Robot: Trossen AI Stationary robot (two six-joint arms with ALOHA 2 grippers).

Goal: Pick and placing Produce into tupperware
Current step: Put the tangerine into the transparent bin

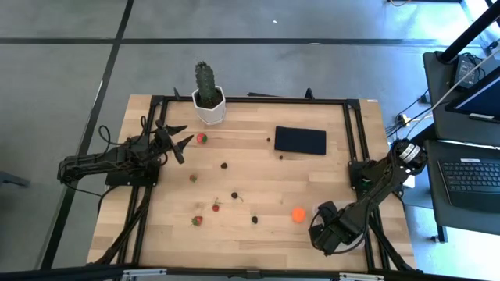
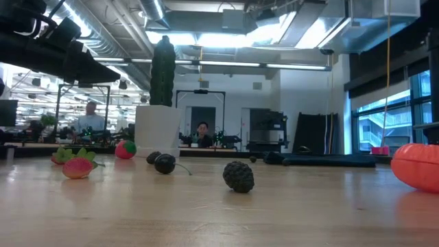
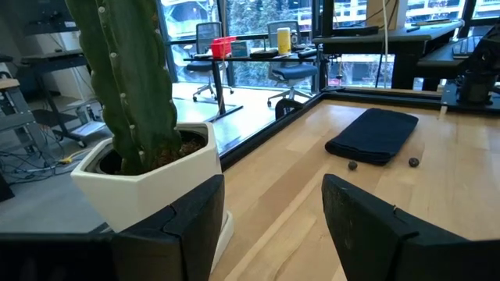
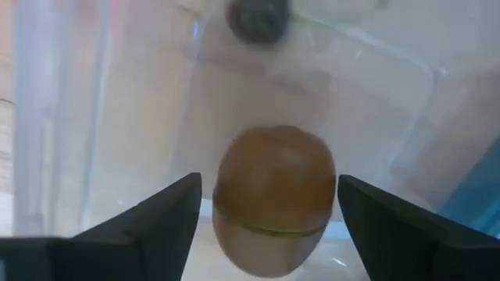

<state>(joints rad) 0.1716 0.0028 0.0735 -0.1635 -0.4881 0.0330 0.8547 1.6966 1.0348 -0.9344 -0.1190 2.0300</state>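
Roughly early on, I'd say: most of the fruit is still loose on the table (image 1: 258,179).

Done: a brown kiwi (image 4: 273,199) lies in the clear box (image 4: 406,94) at the table's R front corner. A dark berry (image 4: 254,19) shows just past it, prob. in the box too (could be seen through the wall, can't tell).

R gripper (image 4: 267,183) is down in the box w/ fingers spread. There's a gap on each side of the kiwi, so it isn't pinching it.

L gripper (image 1: 180,143) sits near the back L of the table, fingers apart w/ nothing between them. It's just beside a strawberry (image 1: 201,138) and close to the cactus pot (image 1: 209,109).

Left to do, counted from the overhead view:
- strawberries: 4, incl. that one (others toward the front L; one is small, so approx.)
- orange ball (image 1: 298,213): 1, just beside the box
- dark berries: 5 on the wood, 2 of them by the black mat (image 1: 301,140)
- kiwi: 1, in already

So abt 10 pcs still out, 1 or 2 in. Nearest next pick for the R arm looks like the orange ball.
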